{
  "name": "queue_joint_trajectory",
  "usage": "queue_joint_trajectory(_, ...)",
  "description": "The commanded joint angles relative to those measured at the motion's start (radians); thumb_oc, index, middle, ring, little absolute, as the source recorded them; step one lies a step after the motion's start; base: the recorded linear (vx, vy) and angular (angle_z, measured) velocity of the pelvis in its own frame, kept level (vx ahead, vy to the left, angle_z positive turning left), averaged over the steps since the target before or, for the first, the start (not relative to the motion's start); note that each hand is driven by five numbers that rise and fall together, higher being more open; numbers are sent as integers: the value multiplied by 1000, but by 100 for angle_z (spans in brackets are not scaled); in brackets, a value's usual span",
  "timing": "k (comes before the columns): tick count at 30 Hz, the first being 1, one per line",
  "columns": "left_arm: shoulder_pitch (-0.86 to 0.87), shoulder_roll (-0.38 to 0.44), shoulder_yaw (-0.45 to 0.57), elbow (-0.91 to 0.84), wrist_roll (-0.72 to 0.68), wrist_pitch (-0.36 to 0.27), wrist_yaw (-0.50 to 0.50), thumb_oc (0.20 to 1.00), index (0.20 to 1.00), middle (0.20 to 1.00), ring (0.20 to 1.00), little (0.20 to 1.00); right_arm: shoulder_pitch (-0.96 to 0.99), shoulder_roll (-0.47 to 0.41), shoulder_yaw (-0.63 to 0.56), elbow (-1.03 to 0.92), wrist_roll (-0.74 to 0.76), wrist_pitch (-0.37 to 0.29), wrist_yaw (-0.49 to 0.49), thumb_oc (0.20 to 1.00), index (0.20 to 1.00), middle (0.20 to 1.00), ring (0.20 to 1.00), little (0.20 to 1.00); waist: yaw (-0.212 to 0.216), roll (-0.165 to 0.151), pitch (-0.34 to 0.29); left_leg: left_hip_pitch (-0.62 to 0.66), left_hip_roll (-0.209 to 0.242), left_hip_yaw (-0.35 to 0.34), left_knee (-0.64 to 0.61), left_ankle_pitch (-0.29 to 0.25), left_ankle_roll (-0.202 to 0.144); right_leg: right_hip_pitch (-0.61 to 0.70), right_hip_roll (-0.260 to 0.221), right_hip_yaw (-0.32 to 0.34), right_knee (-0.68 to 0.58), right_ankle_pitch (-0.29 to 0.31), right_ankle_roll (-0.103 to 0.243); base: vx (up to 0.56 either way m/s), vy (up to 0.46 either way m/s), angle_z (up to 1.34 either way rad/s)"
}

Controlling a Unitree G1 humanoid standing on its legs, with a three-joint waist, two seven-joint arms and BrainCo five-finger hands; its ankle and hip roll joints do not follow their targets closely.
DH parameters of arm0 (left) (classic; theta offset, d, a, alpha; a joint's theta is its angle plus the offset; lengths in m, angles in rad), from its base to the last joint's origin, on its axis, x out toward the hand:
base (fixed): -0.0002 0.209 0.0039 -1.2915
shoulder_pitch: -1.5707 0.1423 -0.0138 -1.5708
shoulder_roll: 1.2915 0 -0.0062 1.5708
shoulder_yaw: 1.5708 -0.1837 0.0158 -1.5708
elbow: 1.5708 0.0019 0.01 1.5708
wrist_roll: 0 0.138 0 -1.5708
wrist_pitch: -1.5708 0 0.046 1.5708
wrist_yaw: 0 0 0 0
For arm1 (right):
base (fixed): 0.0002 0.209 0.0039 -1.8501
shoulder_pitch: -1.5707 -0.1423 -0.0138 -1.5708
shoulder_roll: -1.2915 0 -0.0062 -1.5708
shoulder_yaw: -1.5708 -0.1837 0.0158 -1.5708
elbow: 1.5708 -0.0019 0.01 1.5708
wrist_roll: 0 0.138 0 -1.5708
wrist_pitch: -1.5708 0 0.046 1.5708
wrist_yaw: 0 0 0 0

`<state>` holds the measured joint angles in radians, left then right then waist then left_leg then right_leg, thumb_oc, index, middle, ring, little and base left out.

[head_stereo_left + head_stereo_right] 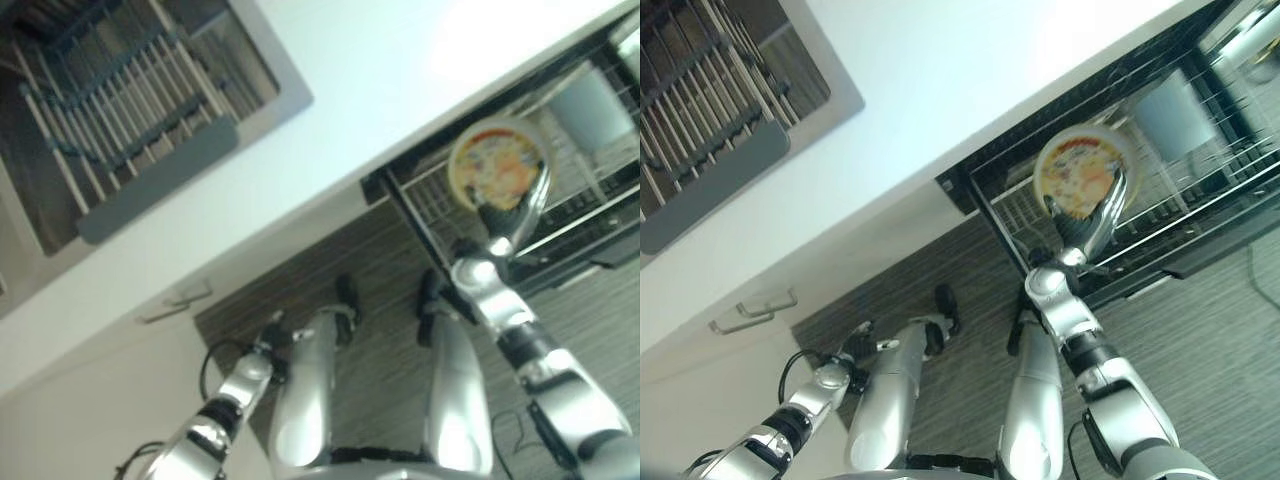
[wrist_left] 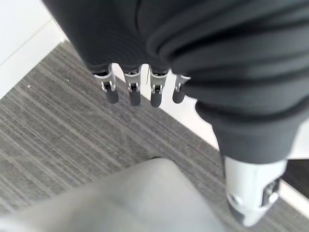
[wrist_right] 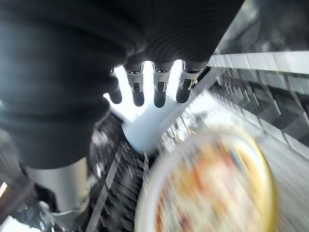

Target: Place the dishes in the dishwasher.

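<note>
Right hand (image 1: 1085, 225) reaches up from the lower right over a round plate (image 1: 1080, 172) with a yellow and orange pattern, the plate lying nearly flat above the wire rack (image 1: 1200, 180) of the open dishwasher. In the head views a finger runs up along the plate's right rim and the palm sits under its lower edge, but the hand is spread open over the plate, not holding it; how the thumb lies behind it is hidden. The right wrist view shows the same plate (image 3: 212, 188) smeared and cut off at the bottom edge, with the dark fingertips (image 3: 159, 96) pointing past it toward a pale cup-like shape (image 3: 149, 121) in the rack; what that shape is I cannot make out clearly.

Left hand (image 2: 140, 89) hangs low at the robot's left side over the striped grey floor (image 2: 58, 130), its fingers relaxed and holding nothing, with a white baseboard just past the fingertips.

Farther out, the white counter (image 1: 380, 90) crosses the scene on a slant. A light blue-grey cup or container (image 1: 592, 105) sits in the rack beyond the plate, clear of the counter edge. At the far left, a sink (image 1: 270, 80) holds a slatted drying rack (image 1: 120, 110), its contents too dim to tell.
</note>
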<state>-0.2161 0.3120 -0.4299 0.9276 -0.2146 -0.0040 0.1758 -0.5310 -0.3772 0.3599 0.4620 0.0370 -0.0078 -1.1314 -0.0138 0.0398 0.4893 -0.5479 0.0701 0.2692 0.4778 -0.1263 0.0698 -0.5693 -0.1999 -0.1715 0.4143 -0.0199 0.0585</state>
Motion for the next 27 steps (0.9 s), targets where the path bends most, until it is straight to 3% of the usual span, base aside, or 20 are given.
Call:
queue_joint_trajectory(1,69,-74,-41,12,35,-4,-7,1000,1000,1000,1000,1000,-49,-45,-2,-10,-65,-10,-22,1000,1000,1000,1000,1000,26,53,31,110,-35,-57,-139,-7,-19,70,45,-23,154,-207,-26,37,-56,-17)
queue_joint_trajectory(5,95,-82,0,56,35,-12,-31,1000,1000,1000,1000,1000,11,-32,3,-67,-56,-25,39,1000,1000,1000,1000,1000,16,24,31,242,-32,-57,-173,-20,-21,204,43,-26,103,-211,-23,55,-58,-10)
queue_joint_trajectory(8,127,-88,32,65,65,5,-48,1000,1000,1000,1000,1000,81,-33,-8,-131,-35,-92,139,1000,1000,1000,1000,1000,9,2,7,339,-28,-59,-221,-24,-27,312,48,-30,27,-201,-18,52,-80,-3)
queue_joint_trajectory(9,164,-87,56,68,79,23,-56,1000,1000,1000,1000,1000,152,-38,-16,-202,-1,-195,233,1000,1000,1000,1000,1000,5,-15,-45,387,-14,-46,-274,8,-33,368,55,-43,-42,-166,-20,53,-99,-2)
queue_joint_trajectory(11,185,-88,71,71,81,30,-59,1000,1000,1000,1000,1000,200,-46,-30,-244,11,-230,311,1000,1000,1000,1000,1000,0,-25,-78,418,-12,-44,-302,10,-37,402,60,-44,-76,-161,-14,81,-75,-1)
queue_joint_trajectory(12,203,-93,96,75,75,47,-72,1000,1000,1000,1000,1000,251,-61,-50,-289,37,-272,389,1000,1000,1000,1000,1000,-8,-33,-110,453,-9,-38,-330,14,-41,437,63,-46,-107,-156,-9,192,-66,-1)
queue_joint_trajectory(13,228,-95,141,89,49,79,-98,1000,1000,1000,1000,1000,334,-92,-96,-356,94,-309,527,1000,1000,1000,1000,1000,-25,-45,-169,509,-4,-28,-368,14,-47,492,71,-45,-156,-150,1,209,-79,-3)
queue_joint_trajectory(15,247,-98,178,99,45,103,-112,1000,1000,1000,1000,1000,389,-113,-153,-399,134,-310,590,1000,1000,1000,1000,1000,-40,-52,-206,542,1,-23,-386,13,-50,523,77,-43,-184,-144,5,151,-67,-8)
queue_joint_trajectory(18,276,-106,215,117,40,124,-135,1000,1000,1000,1000,1000,477,-128,-257,-430,177,-326,637,1000,1000,1000,1000,1000,-67,-59,-253,586,9,-4,-416,17,-58,560,84,-43,-221,-132,16,103,-69,-13)
queue_joint_trajectory(22,291,-99,236,142,63,120,-144,1000,1000,1000,1000,1000,561,-130,-389,-408,235,-355,603,1000,1000,1000,1000,1000,-100,-62,-280,621,13,17,-447,21,-64,585,91,-37,-247,-127,26,32,-57,-10)
queue_joint_trajectory(27,287,-79,232,161,71,118,-161,1000,1000,1000,1000,1000,612,-80,-490,-265,376,-466,550,1000,1000,1000,1000,1000,-122,-57,-292,645,17,50,-445,7,-59,601,90,-56,-244,-136,27,47,-52,-7)
